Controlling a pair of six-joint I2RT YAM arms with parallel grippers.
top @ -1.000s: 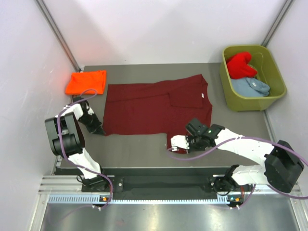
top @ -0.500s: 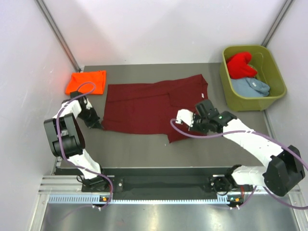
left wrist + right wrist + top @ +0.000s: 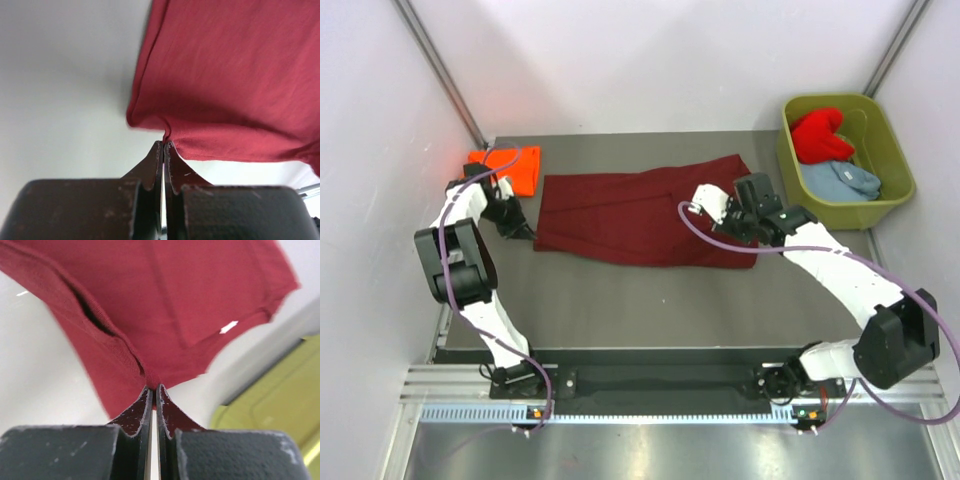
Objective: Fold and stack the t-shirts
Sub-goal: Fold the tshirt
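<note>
Left gripper (image 3: 164, 142) pinches the maroon t-shirt (image 3: 620, 215) at its left edge, and right gripper (image 3: 152, 386) is clamped on its right edge; the shirt lies mid-table, part folded. Orange t-shirt (image 3: 515, 165) sits folded at the table's far-left corner. Red t-shirt (image 3: 820, 135) and grey-blue t-shirt (image 3: 845, 180) are unfolded in the tub (image 3: 895, 190), far-right corner.

Bright, even overhead light is flooding the top view, the maroon t-shirt (image 3: 620, 215) casting only a faint shadow on the counter (image 3: 620, 300); both wrist views' pale backgrounds are washing out and blurring.
</note>
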